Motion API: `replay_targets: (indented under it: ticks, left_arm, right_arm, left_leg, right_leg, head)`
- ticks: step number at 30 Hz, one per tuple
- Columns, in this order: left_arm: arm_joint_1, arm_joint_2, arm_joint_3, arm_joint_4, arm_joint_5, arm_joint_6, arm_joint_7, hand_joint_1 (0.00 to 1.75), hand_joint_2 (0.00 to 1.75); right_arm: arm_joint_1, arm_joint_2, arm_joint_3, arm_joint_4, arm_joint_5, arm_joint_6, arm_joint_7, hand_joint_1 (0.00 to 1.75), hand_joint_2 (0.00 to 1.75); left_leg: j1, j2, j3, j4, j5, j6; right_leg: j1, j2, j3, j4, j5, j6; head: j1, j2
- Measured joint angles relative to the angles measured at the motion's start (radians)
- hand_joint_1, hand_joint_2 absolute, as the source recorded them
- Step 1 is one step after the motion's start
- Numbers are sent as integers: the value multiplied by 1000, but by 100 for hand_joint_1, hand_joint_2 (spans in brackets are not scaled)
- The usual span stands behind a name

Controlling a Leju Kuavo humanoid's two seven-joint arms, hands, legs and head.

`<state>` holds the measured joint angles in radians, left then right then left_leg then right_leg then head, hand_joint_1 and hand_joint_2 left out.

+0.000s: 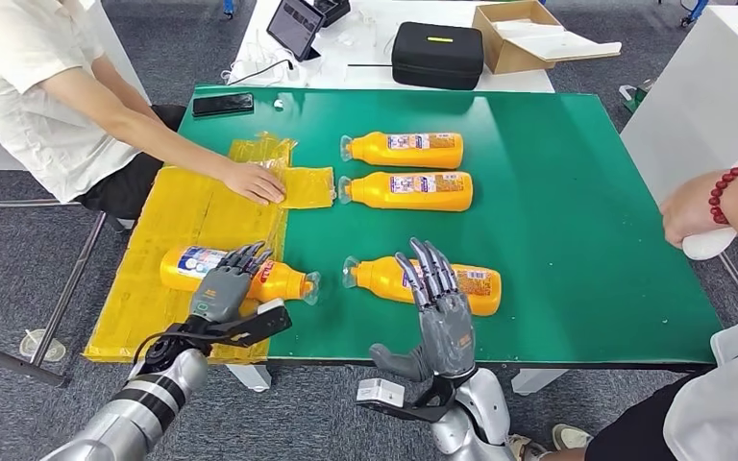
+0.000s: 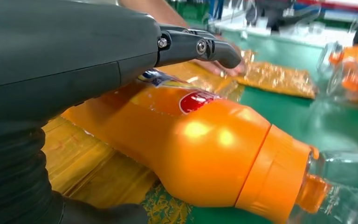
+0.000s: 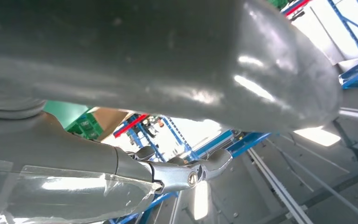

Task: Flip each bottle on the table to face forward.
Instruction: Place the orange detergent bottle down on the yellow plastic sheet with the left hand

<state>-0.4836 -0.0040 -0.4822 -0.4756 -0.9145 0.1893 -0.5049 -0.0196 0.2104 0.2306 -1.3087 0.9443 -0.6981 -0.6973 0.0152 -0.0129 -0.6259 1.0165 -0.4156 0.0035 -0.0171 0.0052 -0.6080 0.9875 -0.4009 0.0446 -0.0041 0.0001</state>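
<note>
While the left hand (image 1: 223,286) rests, fingers extended, over the near-left bottle (image 1: 279,280) lying half on yellow sheeting (image 1: 168,245), and the right hand (image 1: 439,303) hovers open and empty beside the near-right bottle (image 1: 476,285), risk: smooth bottle rolling away under unclosed fingers.

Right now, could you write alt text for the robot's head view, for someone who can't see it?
Four orange bottles lie on a green table; the robot's left hand rests on the nearest left bottle, which lies on yellow sheeting, while its right hand hovers open by another bottle. A person's hand presses the sheeting.
</note>
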Motion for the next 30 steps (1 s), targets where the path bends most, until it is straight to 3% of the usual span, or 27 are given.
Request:
replay_targets:
  ticks: [4, 11, 20, 24, 30]
  left_arm:
    - [-20, 6, -3, 11, 13, -81, 24, 0, 175]
    - [-23, 11, -4, 16, 37, -106, 25, 0, 175]
    - [27, 14, -4, -49, 96, 5, -8, 0, 175]
    - [93, 10, 1, -148, 154, 75, -35, 0, 175]
    - [257, -35, 35, -436, 317, 158, -45, 0, 175]
  right_arm:
    - [-5, -4, 14, 18, -1, 0, 0, 0, 0]
    - [-8, -8, 18, 37, 31, 0, 0, 0, 0]
    - [-8, -8, -44, 47, 120, 0, 0, 0, 0]
    - [2, -8, -68, 37, 84, 0, 0, 0, 0]
    - [25, -2, -113, 21, 14, 0, 0, 0, 0]
  left_leg:
    - [0, -2, 5, 0, -1, -1]
    - [0, -3, 11, -1, -1, -2]
    - [0, -2, 10, -1, 1, -2]
    - [0, -1, 7, 0, 1, -2]
    - [0, 0, -4, 1, 0, -1]
  right_leg:
    - [0, -1, 5, 0, -1, 0]
    - [0, -2, 11, 0, -2, -3]
    - [0, -2, 9, 0, 0, -2]
    - [0, -1, 4, 0, 0, -2]
    - [0, -1, -6, 0, 0, -1]
  head:
    - [0, 0]
    - [0, 0]
    - [0, 0]
    - [0, 0]
    - [0, 0]
